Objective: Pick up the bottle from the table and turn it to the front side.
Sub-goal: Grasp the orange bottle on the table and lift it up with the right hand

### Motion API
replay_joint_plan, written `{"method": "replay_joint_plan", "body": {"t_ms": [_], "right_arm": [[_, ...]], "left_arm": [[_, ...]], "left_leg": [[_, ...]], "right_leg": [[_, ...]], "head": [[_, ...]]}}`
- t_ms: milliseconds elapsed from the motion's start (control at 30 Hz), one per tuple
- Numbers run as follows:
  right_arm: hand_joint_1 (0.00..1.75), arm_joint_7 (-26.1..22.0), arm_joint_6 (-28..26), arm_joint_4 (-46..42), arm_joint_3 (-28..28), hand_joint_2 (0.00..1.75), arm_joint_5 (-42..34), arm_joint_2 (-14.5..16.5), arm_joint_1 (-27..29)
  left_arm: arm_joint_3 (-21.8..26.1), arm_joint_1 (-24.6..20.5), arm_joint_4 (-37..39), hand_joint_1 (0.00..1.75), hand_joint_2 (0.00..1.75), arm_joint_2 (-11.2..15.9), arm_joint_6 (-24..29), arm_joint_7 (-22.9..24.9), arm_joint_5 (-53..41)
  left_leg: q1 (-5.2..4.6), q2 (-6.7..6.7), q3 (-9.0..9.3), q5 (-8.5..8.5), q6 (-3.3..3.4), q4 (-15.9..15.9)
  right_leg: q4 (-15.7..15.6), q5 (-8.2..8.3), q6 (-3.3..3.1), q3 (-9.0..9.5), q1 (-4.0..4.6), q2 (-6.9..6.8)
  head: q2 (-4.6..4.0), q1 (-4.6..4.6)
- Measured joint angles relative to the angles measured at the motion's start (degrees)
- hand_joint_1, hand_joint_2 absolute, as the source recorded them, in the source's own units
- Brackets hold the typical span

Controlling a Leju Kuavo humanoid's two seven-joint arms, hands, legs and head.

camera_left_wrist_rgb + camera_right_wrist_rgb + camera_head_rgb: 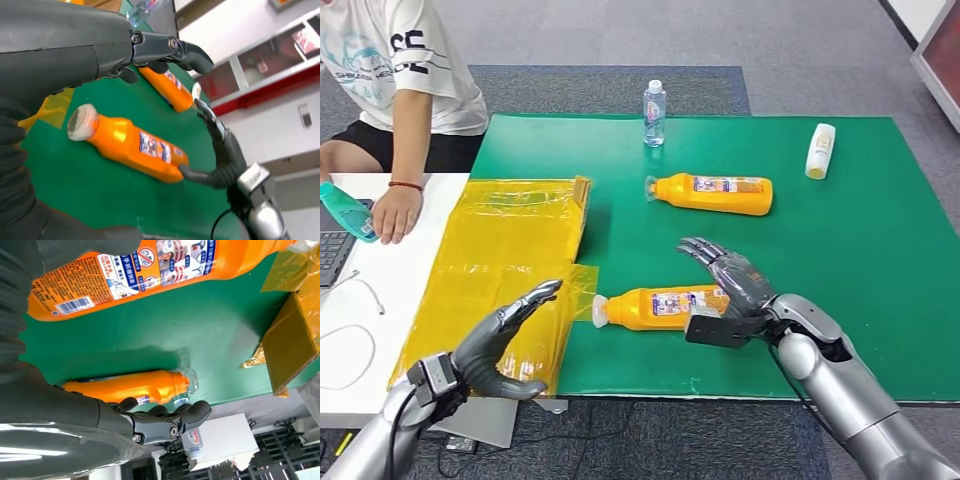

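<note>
**Both hands spread, near bottle not gripped**

Left hand [497, 345] sits nearest the camera, raised over the near table edge above the crinkled yellow plastic sheet [501, 250], fingers extended and apart, holding nothing. Right hand [727, 285] is at the base end of the near orange plastic bottle with a white cap [660, 307], fingers splayed above and behind it, thumb reaching toward the bottle's bottom; left wrist view puts the thumb tip at the base, whether it actually touches I cannot tell. No grasp closed.

Near orange bottle lies on its side on the green table mat [848, 260], cap pointing toward the yellow sheet, printed label up. Right wrist view shows a barcode panel near its base.

Second orange bottle [712, 193] lies on its side farther back, well apart from the first. Small clear water bottle [654, 112] stands upright at the far mat edge. White bottle [820, 151] lies far right. Person's hand [394, 212] rests on the white desk [365, 300] at left, beside a teal object [346, 212].
</note>
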Motion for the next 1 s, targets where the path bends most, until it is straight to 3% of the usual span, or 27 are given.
{"method": "replay_joint_plan", "body": {"t_ms": [300, 1000], "right_arm": [[0.00, 0.83, 0.78, 1.94, 2.77, 1.75, -1.18, -0.36, -2.29], [0.00, 2.22, 4.17, 9.62, 9.03, 1.75, -1.79, -1.19, -5.71]], "left_arm": [[-3.45, -0.04, -2.53, 0.00, 1.75, 4.23, 0.85, -0.03, 0.62], [-6.61, -1.20, -2.61, 0.00, 1.75, 5.15, 4.15, -0.03, 0.08]], "left_leg": [[-0.01, -0.01, 0.00, -0.01, 0.01, 0.00], [-0.01, -0.01, 0.00, 0.00, 0.01, 0.00]], "right_leg": [[-0.01, 0.02, 0.02, 0.01, -0.02, 0.00], [-0.01, 0.03, 0.02, 0.00, -0.01, 0.01]], "head": [[0.00, -0.01], [0.00, 0.00]]}}
